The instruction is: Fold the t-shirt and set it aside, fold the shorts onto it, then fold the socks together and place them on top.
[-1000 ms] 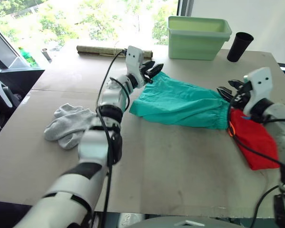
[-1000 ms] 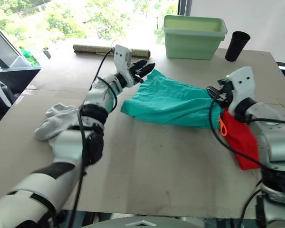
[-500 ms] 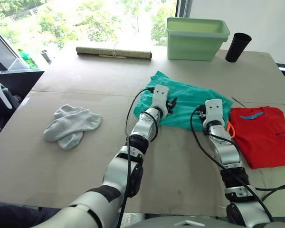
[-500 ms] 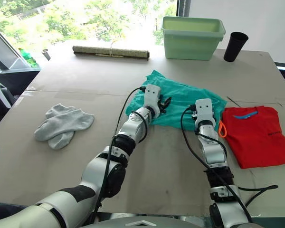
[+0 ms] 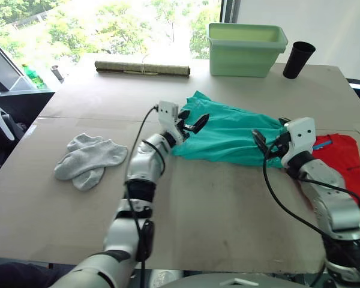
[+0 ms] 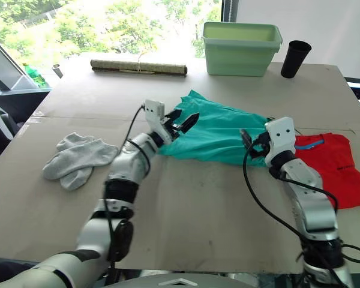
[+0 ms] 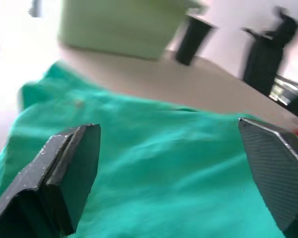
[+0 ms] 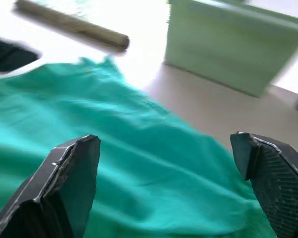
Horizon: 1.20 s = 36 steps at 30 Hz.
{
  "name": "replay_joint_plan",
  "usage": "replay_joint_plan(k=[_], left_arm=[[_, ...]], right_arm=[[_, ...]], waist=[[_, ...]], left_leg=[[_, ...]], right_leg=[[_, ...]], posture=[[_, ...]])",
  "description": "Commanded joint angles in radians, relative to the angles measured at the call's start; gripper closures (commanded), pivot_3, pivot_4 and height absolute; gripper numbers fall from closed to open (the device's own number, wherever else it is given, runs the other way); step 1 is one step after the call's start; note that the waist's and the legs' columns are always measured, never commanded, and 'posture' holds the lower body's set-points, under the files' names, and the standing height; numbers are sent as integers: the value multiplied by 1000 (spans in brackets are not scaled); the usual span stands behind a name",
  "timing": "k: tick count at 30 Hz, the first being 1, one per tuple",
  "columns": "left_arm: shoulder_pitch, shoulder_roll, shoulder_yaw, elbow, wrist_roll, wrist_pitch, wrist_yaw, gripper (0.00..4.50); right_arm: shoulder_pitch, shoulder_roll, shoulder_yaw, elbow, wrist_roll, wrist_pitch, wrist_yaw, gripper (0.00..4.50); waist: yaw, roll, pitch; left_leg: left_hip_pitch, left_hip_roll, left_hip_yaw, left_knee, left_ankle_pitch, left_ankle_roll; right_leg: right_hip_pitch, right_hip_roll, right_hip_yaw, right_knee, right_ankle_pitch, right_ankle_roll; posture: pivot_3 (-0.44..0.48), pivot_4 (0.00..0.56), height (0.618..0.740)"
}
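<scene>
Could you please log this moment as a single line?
left gripper: open, over shorts | right gripper: open, over shorts | t-shirt: folded, aside

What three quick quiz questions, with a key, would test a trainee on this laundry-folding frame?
1. True or false: the left tool is shut on the shorts.
2. Which garment lies at the robot's right end of the table? A) the socks B) the t-shirt C) a towel
3. Fill in: beyond the shorts, at the far edge, a black cup stands beside a pale green ____.

Key
1. False: both the left tool and the right tool are open, over the shorts.
2. B: the t-shirt lies there, already folded; the socks lie at the robot's left.
3. Bin.
</scene>
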<state>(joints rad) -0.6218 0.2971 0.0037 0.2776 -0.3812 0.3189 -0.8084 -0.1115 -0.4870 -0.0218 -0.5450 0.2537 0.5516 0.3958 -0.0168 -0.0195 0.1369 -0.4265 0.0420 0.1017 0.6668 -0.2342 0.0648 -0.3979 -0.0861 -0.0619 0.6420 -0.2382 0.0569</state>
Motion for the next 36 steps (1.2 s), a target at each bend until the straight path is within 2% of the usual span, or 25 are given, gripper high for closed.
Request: replay_joint_plan(k=[1, 2, 4, 7, 10, 12, 15, 16, 18, 19, 22, 23, 24, 25, 30, 34, 36], left_arm=[[74, 215, -111, -154, 2, -11, -355, 24], [86, 260, -125, -160, 6, -33, -416, 24], [81, 284, -125, -130, 8, -60, -442, 24], [47, 323, -194, 22, 155, -258, -480, 24], [-32, 291, -220, 217, 258, -367, -401, 24], [-112, 271, -270, 399, 369, -487, -347, 24], [-177, 252, -304, 555, 436, -549, -345, 0], [-187, 246, -305, 586, 439, -563, -350, 546], [-196, 235, -292, 620, 426, -578, -377, 1198], [-189, 232, -274, 610, 396, -547, -409, 1752], [-129, 258, -233, 506, 318, -452, -498, 3181], [-82, 284, -218, 419, 284, -400, -533, 3468], [-37, 309, -205, 335, 255, -352, -558, 4162], [25, 343, -188, 223, 222, -292, -570, 4450], [407, 495, -57, -356, 59, -12, -495, 4450], [574, 464, 4, -558, 17, 73, -347, 4450], [597, 449, 21, -596, -22, 114, -320, 3755]], right_arm=[[72, -178, 23, -95, 8, 68, 155, 0], [87, -220, 28, -94, 1, 72, 180, 0], [96, -263, 33, -73, -3, 72, 203, 0], [83, -343, 79, 22, -79, 43, 238, 0], [35, -361, 111, 118, -115, 14, 263, 0], [-61, -358, 153, 235, -152, -6, 287, 0], [-154, -351, 201, 364, -172, -7, 338, 816], [-177, -345, 209, 394, -164, 3, 360, 1359], [-211, -335, 217, 428, -138, 33, 407, 2253], [-230, -335, 223, 442, -131, 45, 436, 2859], [-251, -356, 237, 436, -117, 30, 525, 4387], [-244, -366, 233, 406, -94, 33, 561, 4500], [-236, -374, 228, 379, -77, 38, 588, 4500], [-222, -390, 224, 342, -63, 40, 614, 4500], [-105, -466, 167, 140, -17, 120, 628, 4500], [10, -443, 81, 74, -60, 110, 495, 4500], [87, -453, 40, 46, -68, 91, 479, 3855]], waist=[[1, 1, -1], [1, 2, 0], [4, 2, 0], [16, 2, 0], [21, 2, 0], [22, 1, 0], [26, 1, 0], [28, 1, 0], [28, 1, -1], [28, 1, -2], [24, 1, -2], [16, 1, -2], [12, 1, -2], [3, 1, -2], [-3, 2, -1], [21, 4, 0], [34, 4, 0]], left_leg=[[0, 0, 0, 0, 0, 0], [1, -1, 1, 0, 0, 0], [2, -1, 1, 0, -1, 2], [1, -1, -1, 3, -3, 5], [0, -2, 0, 3, -3, 6], [-3, -2, 0, 3, -3, 6], [-4, -3, 1, 4, -3, 6], [-4, -3, 1, 4, -3, 6], [-4, -2, 1, 4, -3, 7], [-4, -2, 1, 4, -3, 7], [-3, -1, 1, 4, -3, 7], [-3, -1, 1, 4, -3, 7], [-3, 0, 1, 3, -3, 7], [-3, 0, 1, 3, -3, 7], [-5, 2, 2, 0, -2, 2], [-5, 2, -1, 1, -4, 6], [-5, 1, -1, 2, -6, 1]], right_leg=[[0, -1, 0, 0, 0, 0], [1, -1, 0, 0, 0, 0], [1, -2, 0, -1, -2, -4], [1, -4, -1, -1, -2, -5], [0, -6, -1, -1, -2, -6], [-1, -5, -1, -1, -1, -6], [-3, -3, -1, -1, 0, -4], [-3, -3, 0, -1, 0, -3], [-3, -2, 0, -1, 1, -2], [-2, -2, -1, 0, 1, -2], [-2, -2, -1, 0, 1, -2], [-3, -2, -1, 0, 1, -2], [-3, -2, 0, 0, 1, -2], [-3, -2, 0, 0, 1, -2], [-6, -2, 1, 0, 1, -2], [-5, -10, -4, -1, -2, -6], [-5, -11, -4, -2, -2, -7]], posture=[[0, 150, 740], [0, 150, 740], [0, 150, 740], [0, 150, 740], [0, 150, 740], [0, 150, 740], [0, 150, 740], [0, 150, 740], [0, 150, 740], [0, 150, 740], [0, 150, 740], [0, 150, 740], [0, 150, 740], [0, 150, 740], [0, 150, 740], [0, 150, 740], [0, 150, 740]])
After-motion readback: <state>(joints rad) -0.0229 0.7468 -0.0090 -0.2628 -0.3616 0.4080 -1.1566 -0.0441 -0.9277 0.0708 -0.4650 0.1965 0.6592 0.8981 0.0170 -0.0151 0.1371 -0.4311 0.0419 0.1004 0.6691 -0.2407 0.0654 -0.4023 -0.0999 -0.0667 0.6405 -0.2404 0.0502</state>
